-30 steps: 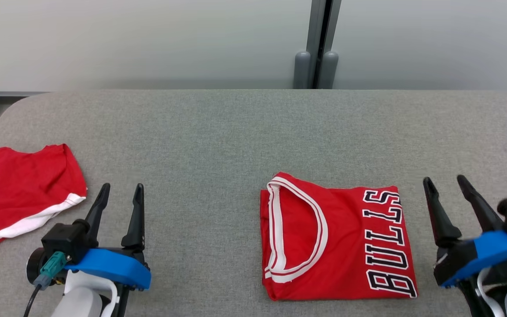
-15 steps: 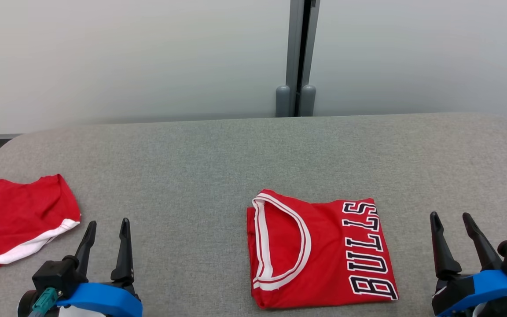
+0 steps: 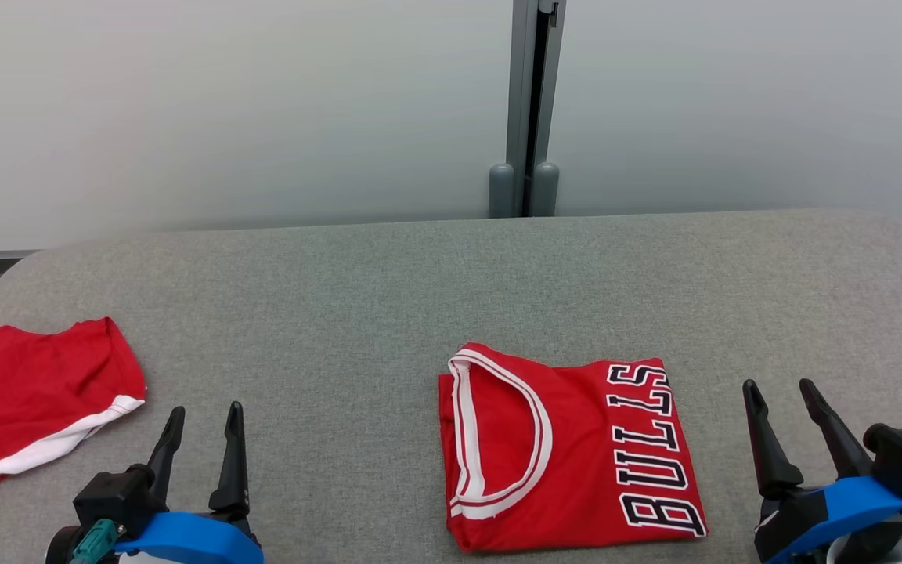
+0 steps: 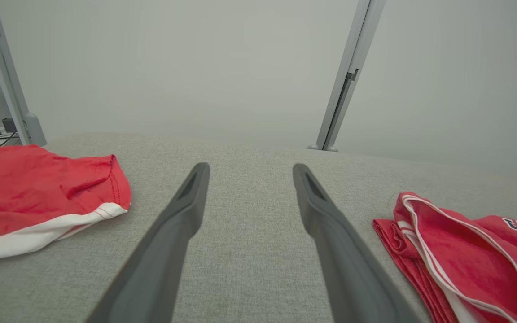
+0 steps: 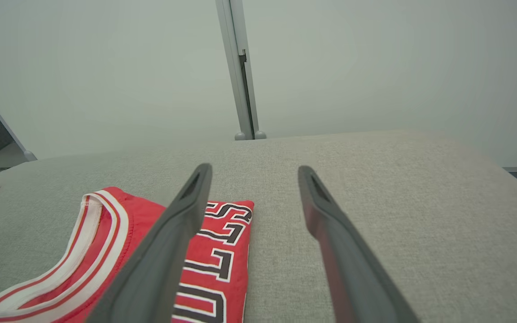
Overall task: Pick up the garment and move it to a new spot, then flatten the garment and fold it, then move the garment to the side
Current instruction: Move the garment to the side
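Still, the folded Bulls jersey [image 3: 568, 446] is unmoved; only the view is raised. Beside it, the left gripper [image 3: 206, 410] and right gripper [image 3: 777, 385] are held spread, empty. Moving aside is likely left.

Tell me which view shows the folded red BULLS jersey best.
Head view: the folded red BULLS jersey lies whole, neckline and lettering clear. Left wrist view catches its neckline side, cut off at the frame edge. Right wrist view shows part, partly behind the right tool.
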Available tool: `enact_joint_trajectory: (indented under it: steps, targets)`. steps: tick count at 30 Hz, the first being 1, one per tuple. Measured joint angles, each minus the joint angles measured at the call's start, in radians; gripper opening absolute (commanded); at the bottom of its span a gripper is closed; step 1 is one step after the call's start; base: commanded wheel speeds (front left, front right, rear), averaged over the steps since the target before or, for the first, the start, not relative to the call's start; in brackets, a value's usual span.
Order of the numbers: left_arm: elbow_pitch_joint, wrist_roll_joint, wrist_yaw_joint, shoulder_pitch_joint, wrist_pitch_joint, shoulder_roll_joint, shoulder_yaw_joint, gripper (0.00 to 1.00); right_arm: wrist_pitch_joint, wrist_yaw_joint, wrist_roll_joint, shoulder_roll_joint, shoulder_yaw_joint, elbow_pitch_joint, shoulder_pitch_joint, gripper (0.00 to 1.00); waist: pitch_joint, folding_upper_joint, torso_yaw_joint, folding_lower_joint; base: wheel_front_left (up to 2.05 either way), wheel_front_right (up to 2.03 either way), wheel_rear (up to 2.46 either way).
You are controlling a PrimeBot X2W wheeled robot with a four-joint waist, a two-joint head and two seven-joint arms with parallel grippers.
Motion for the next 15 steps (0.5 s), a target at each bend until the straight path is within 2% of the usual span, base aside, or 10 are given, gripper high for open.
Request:
enact_joint_trajectory:
  steps: [10,15]
  targets:
    - [-0.002,0.005,-0.002,-0.002,0.000,-0.001,0.003,1.00,0.019,0.000,0.004,0.002,0.006,0.013,-0.001,1.00,0.013,0.0000,-0.001,0.0000,0.00,0.00,0.00]
    - [-0.012,0.007,-0.002,-0.011,0.000,-0.001,-0.003,1.00,0.065,0.000,0.010,-0.010,0.042,0.007,-0.043,1.00,0.031,0.0000,0.007,0.0000,0.00,0.00,0.00]
